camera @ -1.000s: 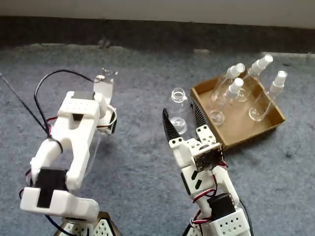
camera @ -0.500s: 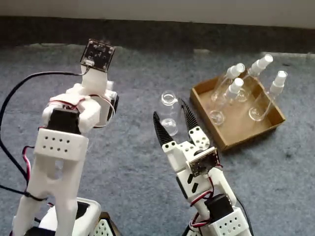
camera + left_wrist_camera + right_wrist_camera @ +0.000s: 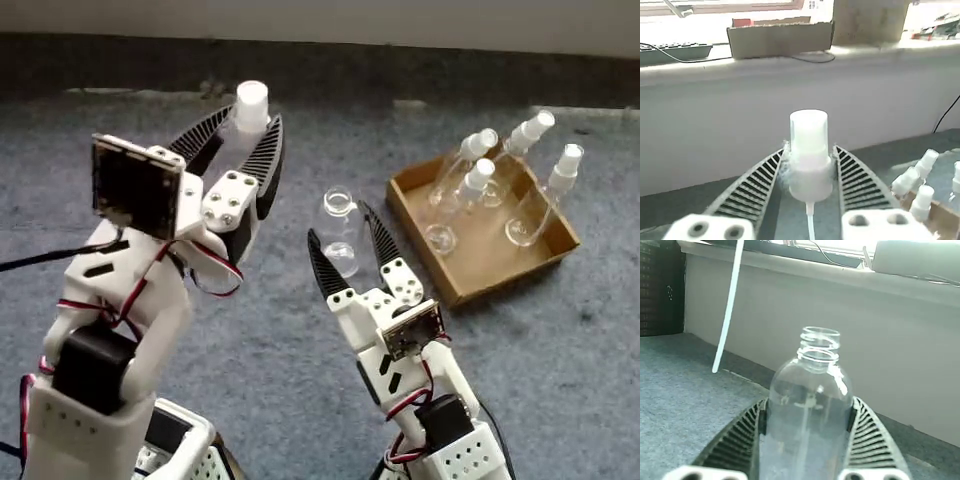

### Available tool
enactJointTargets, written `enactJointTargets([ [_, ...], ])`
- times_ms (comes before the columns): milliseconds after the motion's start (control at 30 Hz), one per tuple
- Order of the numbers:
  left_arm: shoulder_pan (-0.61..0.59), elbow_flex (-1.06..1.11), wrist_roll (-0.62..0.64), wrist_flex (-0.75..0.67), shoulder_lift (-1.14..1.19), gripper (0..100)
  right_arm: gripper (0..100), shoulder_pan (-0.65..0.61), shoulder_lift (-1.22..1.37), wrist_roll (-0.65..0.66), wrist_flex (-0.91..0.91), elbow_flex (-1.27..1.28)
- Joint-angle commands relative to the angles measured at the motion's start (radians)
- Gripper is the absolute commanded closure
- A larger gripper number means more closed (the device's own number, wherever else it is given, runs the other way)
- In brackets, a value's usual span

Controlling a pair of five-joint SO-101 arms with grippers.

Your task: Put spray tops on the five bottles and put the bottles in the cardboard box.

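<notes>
My left gripper [image 3: 240, 140] is raised over the carpet's left side, shut on a white spray top [image 3: 251, 101]. The spray top [image 3: 809, 152] sits between the ribbed fingers [image 3: 747, 194], its thin dip tube hanging down. My right gripper [image 3: 345, 238] is shut on a clear open-necked bottle [image 3: 339, 225], held upright just left of the cardboard box [image 3: 455, 283]. In the right wrist view the bottle [image 3: 810, 405] stands between both fingers [image 3: 730, 440], and the white dip tube [image 3: 729, 305] hangs in the air behind it. Several capped bottles [image 3: 470, 180] stand in the box.
Grey carpet [image 3: 560, 380] covers the table. A pale wall [image 3: 320, 20] runs along the far edge. Capped bottles [image 3: 920, 185] in the box appear at the edge of the left wrist view.
The left arm has swung up and turned, bringing the spray top into view high over the carpet. The right gripper has kept hold of the bottle and shifted it slightly left.
</notes>
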Motion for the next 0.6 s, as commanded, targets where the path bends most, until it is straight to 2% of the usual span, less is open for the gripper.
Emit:
enactJointTargets([
  [0, 0.038, -0.05, 0.152, -0.058, -0.071, 100, 91.7, -0.007, -0.01, -0.005, -0.031, 0.119],
  [200, 0.03, -0.039, 0.396, -0.147, -0.166, 99, 91.7, -0.008, -0.01, -0.006, -0.031, 0.119],
  [333, 0.03, 0.062, 0.414, -0.261, -0.26, 99, 91.7, -0.01, -0.01, -0.006, -0.031, 0.119],
  [567, 0.028, 0.346, 0.414, -0.624, -0.437, 99, 91.7, -0.01, -0.012, -0.006, -0.031, 0.119],
])
